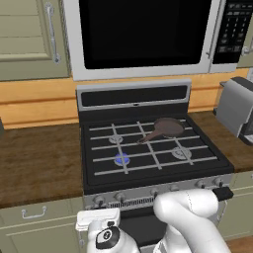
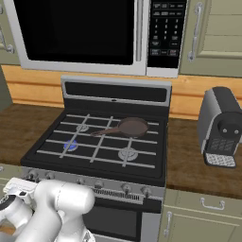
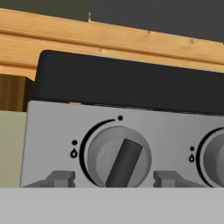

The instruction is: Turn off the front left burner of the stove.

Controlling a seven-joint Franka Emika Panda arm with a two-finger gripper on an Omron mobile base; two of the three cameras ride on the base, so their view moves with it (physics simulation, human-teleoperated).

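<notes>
The front left burner (image 1: 121, 158) (image 2: 71, 145) on the black stove (image 1: 133, 96) (image 2: 116, 92) shows a blue ring under the grey grate bars. In the hand view, the leftmost round grey knob (image 3: 119, 157) on the silver front strip sits close ahead. Its dark bar is tilted, pointing up and a little right of the dot above it. My gripper (image 3: 116, 179) straddles this knob, one fingertip (image 3: 61, 178) to its left and the other to its right. A narrow gap is left on the left side, and the jaws read as open.
A brown frying pan (image 1: 168, 127) (image 2: 132, 126) rests on the back right burner. A second knob (image 3: 214, 157) sits just to the right. A coffee machine (image 2: 220, 127) stands on the right counter, and the microwave (image 1: 143, 34) hangs above.
</notes>
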